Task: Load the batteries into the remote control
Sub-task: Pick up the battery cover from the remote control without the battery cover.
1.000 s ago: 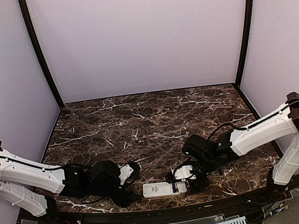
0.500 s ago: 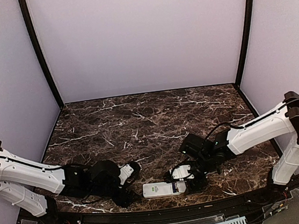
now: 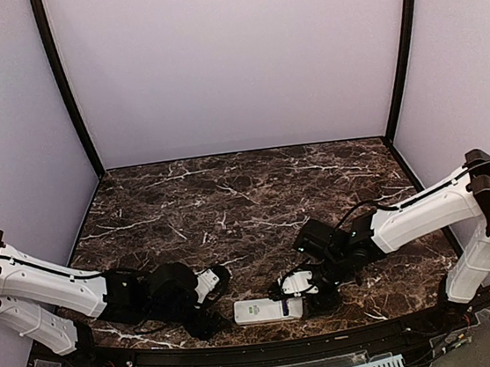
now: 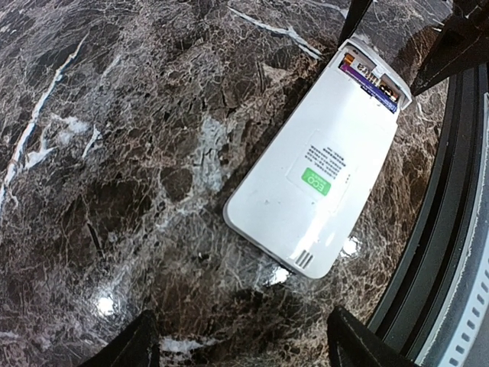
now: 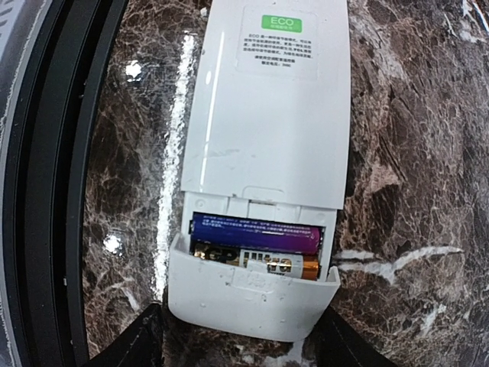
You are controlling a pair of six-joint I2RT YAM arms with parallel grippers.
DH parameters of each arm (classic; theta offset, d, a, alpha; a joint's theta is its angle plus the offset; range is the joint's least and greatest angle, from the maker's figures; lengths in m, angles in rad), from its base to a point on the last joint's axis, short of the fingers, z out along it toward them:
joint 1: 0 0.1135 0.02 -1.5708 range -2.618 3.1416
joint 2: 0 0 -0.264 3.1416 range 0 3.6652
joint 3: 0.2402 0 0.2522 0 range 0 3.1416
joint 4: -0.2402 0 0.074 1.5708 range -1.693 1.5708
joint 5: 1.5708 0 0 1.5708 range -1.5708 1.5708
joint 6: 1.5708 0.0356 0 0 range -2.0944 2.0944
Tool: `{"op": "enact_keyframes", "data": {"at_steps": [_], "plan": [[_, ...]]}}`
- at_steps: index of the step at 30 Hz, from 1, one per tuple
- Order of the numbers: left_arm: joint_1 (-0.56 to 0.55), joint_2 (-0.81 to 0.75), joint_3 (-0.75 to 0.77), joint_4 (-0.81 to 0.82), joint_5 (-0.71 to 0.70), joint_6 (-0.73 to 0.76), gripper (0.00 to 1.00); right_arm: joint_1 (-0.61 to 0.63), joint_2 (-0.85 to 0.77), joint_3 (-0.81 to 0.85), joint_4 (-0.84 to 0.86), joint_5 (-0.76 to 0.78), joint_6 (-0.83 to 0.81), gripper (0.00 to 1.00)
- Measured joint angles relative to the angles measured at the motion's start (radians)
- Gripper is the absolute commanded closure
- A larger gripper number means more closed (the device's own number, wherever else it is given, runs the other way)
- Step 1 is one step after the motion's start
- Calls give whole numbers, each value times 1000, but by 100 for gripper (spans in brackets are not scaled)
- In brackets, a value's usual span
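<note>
The white remote control [image 3: 261, 310] lies face down near the table's front edge. It also shows in the left wrist view [image 4: 317, 172] and the right wrist view [image 5: 271, 99]. Its end compartment holds two batteries: a blue-purple one [image 5: 252, 233] and a gold-and-white one [image 5: 263, 264]. A white cover plate [image 5: 252, 302] lies tilted over the compartment's outer end. My right gripper [image 5: 243, 340] flanks the plate on both sides and is still part open. My left gripper [image 4: 248, 352] is open and empty, just off the remote's other end.
The dark marble table [image 3: 247, 201] ends in a black raised rim [image 5: 46, 191] right beside the remote. Both arms lie low along the front edge. The left gripper [image 3: 214, 318] and the right gripper [image 3: 309, 298] bracket the remote.
My right gripper has shifted slightly left, closer onto the remote's compartment end. The left arm and the remote have not visibly moved.
</note>
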Motion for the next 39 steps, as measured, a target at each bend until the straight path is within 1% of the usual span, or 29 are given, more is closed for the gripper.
{"op": "enact_keyframes", "data": {"at_steps": [3, 13, 23, 25, 28, 39], "plan": [[0, 2, 0, 0, 0, 0, 25, 0, 1, 4, -4, -1, 3, 36], [0, 5, 0, 0, 1, 3, 25, 0, 7, 24, -26, -8, 23, 26], [0, 7, 0, 0, 4, 10, 25, 0, 28, 68, -31, -43, 76, 27], [0, 8, 0, 0, 5, 10, 25, 0, 34, 71, -31, -45, 82, 29], [0, 11, 0, 0, 5, 10, 25, 3, 34, 71, -32, -45, 87, 32], [0, 11, 0, 0, 5, 11, 25, 40, 47, 93, -38, -14, 96, 33]]}}
